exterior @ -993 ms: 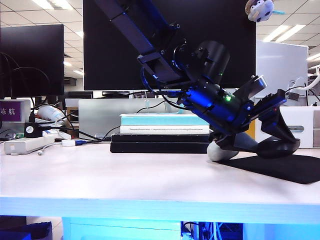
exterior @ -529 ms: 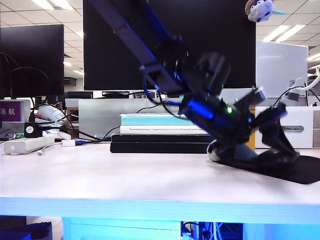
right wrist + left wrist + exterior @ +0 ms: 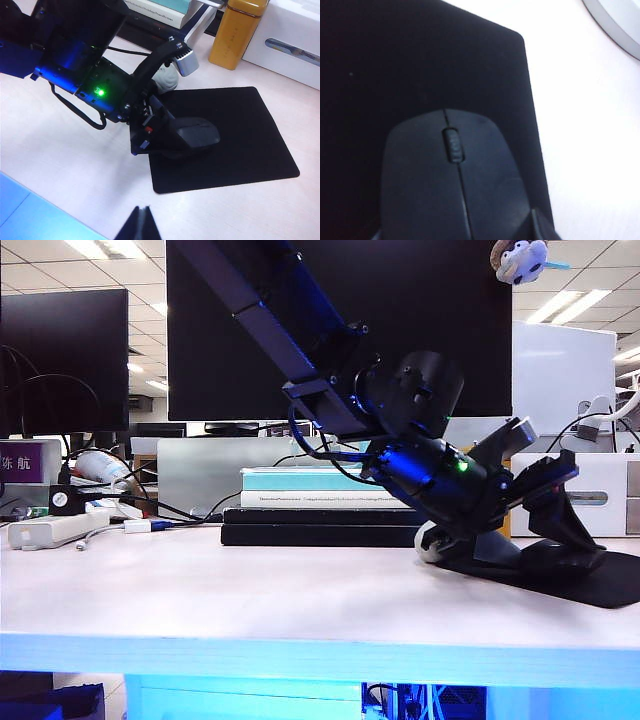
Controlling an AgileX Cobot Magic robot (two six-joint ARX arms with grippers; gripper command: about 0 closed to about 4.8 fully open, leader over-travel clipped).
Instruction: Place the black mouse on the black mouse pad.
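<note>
The black mouse (image 3: 196,134) sits low on the near-left part of the black mouse pad (image 3: 245,125), between the fingers of my left gripper (image 3: 566,546), which is shut on its sides. Up close, the left wrist view shows the mouse (image 3: 452,170) with its scroll wheel, lying over the pad (image 3: 395,65), and one fingertip (image 3: 541,229) against its flank. From the side, the mouse (image 3: 545,558) appears to rest on the pad (image 3: 612,586). My right gripper (image 3: 142,220) hangs shut and empty above the bare table, in front of the pad.
A light grey rounded lump (image 3: 166,79) lies by the pad's far left corner, just behind the left arm. A stack of books (image 3: 320,510) stands further left. Behind the pad are a yellow tin (image 3: 236,30) and a white box (image 3: 290,42).
My left gripper has come down with the mouse, from slightly above the pad to resting low on it. The right gripper has not moved.
</note>
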